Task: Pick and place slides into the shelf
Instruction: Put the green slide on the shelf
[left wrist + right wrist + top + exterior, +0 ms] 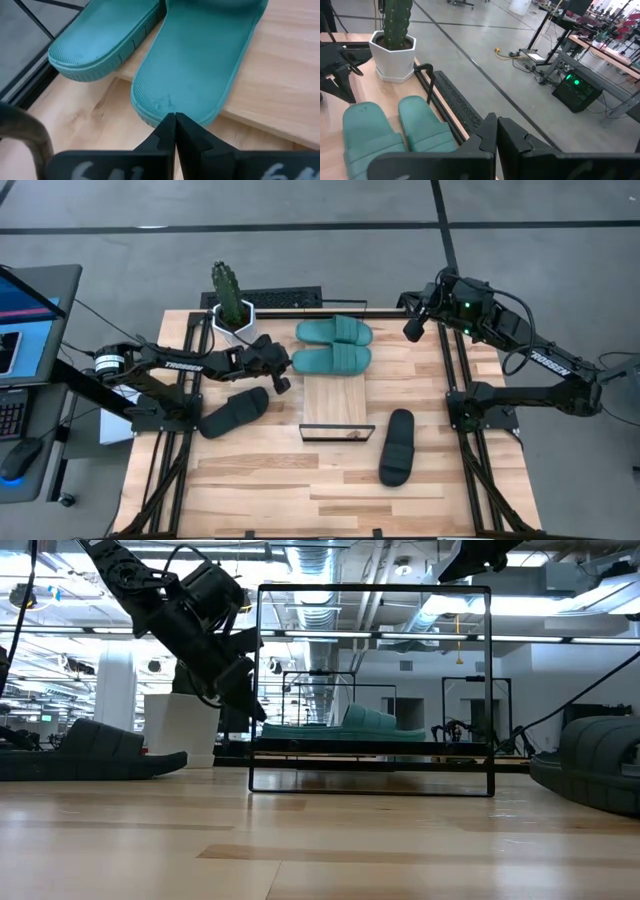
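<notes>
Two teal slides (335,331) (332,359) lie side by side, soles down, on the far part of the shelf (335,405), a light plank with a black wire frame (372,588). One black slide (235,412) lies on the table left of the shelf and the other (397,446) to its right. My left gripper (284,380) is shut and hovers at the left end of the nearer teal slide (195,65). My right gripper (411,331) is shut and raised over the table's far right corner, touching nothing. My left gripper's shut fingertips (175,120) stand right at the rounded end (150,107) of the nearer teal slide, coming from the table's left and slanting down. I cannot tell whether they touch it.
A cactus in a white pot (232,305) stands at the far left of the table, close behind my left arm. A black perforated tray runs just beyond the far edge. A laptop (25,320) and a mouse (20,458) sit off the table's left side. The nearest strip of the tabletop (300,490) is bare wood.
</notes>
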Robot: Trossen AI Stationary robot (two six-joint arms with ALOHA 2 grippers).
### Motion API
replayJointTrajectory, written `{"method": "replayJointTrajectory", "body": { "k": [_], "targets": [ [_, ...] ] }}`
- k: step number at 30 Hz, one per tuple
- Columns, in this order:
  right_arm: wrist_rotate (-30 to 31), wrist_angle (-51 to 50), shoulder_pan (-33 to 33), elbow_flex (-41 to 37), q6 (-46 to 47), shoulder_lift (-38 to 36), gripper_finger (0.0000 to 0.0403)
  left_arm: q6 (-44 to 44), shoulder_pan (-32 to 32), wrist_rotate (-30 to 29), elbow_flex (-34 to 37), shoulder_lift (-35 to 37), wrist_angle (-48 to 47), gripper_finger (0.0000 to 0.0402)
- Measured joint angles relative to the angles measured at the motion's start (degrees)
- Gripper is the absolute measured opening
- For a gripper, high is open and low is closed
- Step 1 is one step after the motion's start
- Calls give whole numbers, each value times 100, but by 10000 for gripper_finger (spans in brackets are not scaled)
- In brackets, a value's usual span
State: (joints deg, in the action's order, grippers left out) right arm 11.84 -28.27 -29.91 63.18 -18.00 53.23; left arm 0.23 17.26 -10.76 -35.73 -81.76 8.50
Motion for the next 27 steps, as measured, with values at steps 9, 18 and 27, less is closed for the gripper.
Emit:
{"method": "replayJointTrajectory", "body": {
  "k": [9,18,27],
  "targets": [
    [0,0,0,0,0,0,0,-165,1,-304,2,0,-568,0],
    [0,0,0,0,0,0,0,-27,3,-1,2,0,-29,0],
    [0,0,0,0,0,0,0,164,2,-2,2,0,437,0]
  ]
}}
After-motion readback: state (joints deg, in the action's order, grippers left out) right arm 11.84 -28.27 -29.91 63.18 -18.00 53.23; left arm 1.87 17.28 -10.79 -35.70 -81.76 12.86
